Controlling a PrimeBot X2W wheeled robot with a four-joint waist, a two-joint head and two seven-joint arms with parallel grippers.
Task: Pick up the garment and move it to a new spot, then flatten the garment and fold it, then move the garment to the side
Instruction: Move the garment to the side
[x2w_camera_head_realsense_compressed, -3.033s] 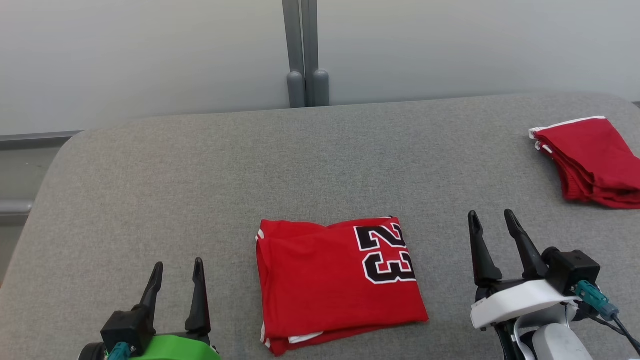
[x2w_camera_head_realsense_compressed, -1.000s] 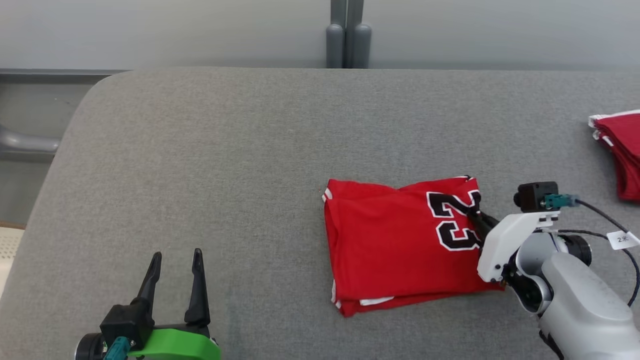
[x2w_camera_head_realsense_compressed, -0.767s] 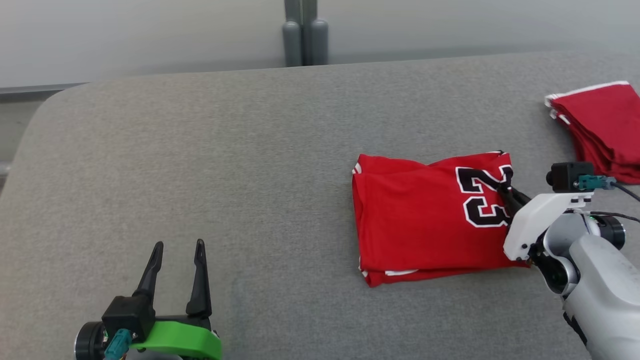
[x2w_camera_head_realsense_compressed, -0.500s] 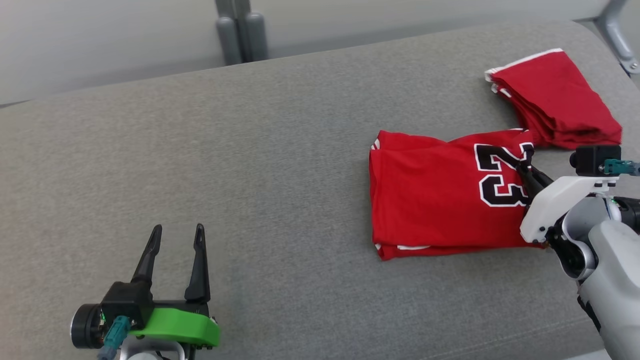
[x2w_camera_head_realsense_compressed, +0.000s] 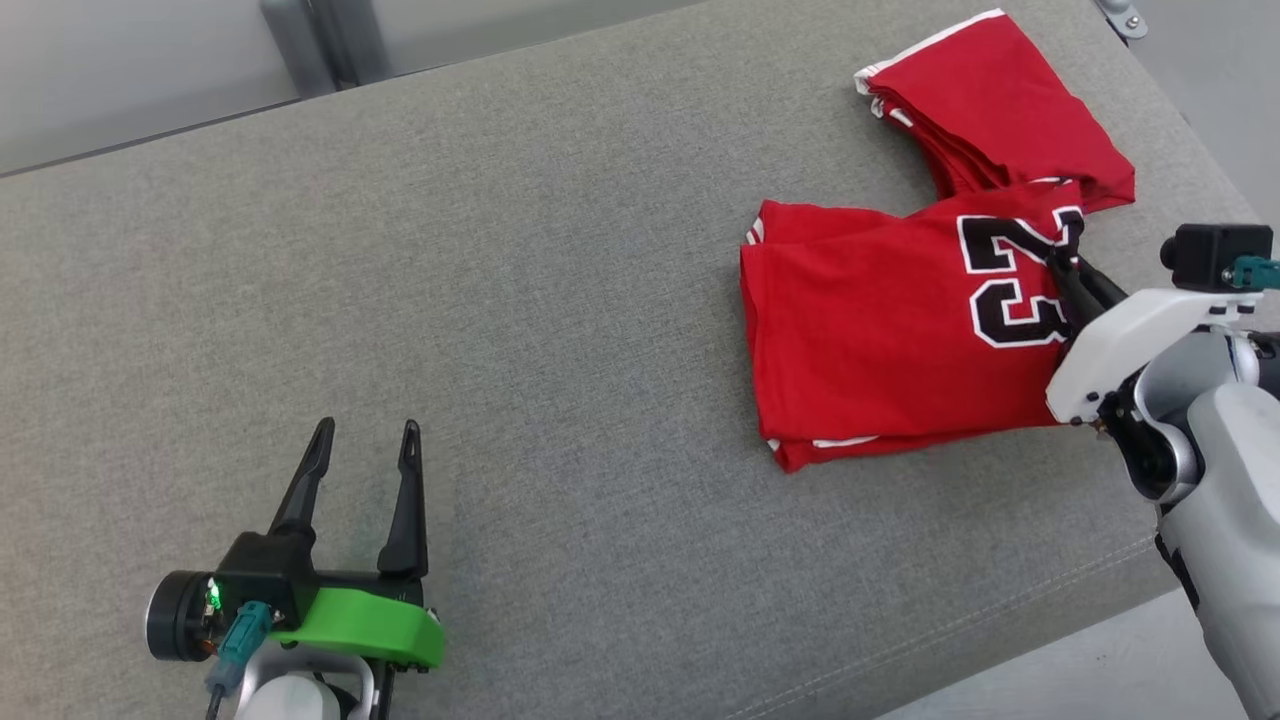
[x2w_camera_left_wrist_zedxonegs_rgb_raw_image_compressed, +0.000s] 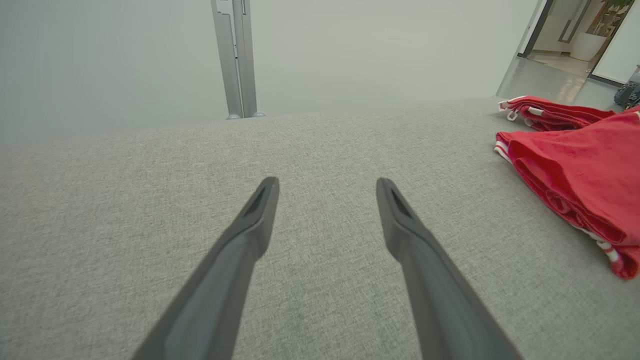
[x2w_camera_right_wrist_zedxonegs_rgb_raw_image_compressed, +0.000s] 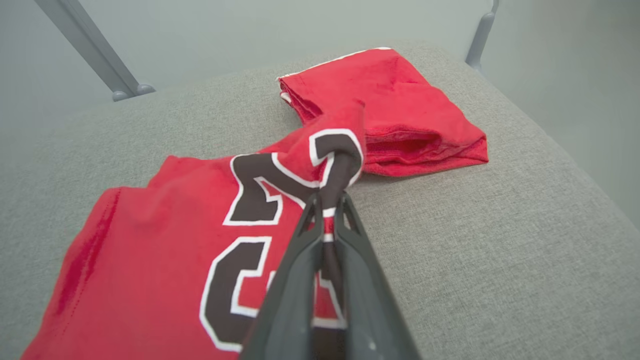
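The jersey (x2w_camera_head_realsense_compressed: 880, 350) lies on the counter's (x2w_camera_head_realsense_compressed: 500, 250) right side.
Your right fingers (x2w_camera_right_wrist_zedxonegs_rgb_raw_image_compressed: 295, 280) clench its numbered corner, raised just beside the folded red garment (x2w_camera_head_realsense_compressed: 990, 100); your left fingers (x2w_camera_left_wrist_zedxonegs_rgb_raw_image_compressed: 242, 245) hang released, near left.

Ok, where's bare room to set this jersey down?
Widest free patch: the grey surface between the left gripper and the jersey, back to the far edge. A narrower strip lies along the near edge below the jersey. Crowded far right: the right gripper holds the jersey's corner hard by the folded red pile.
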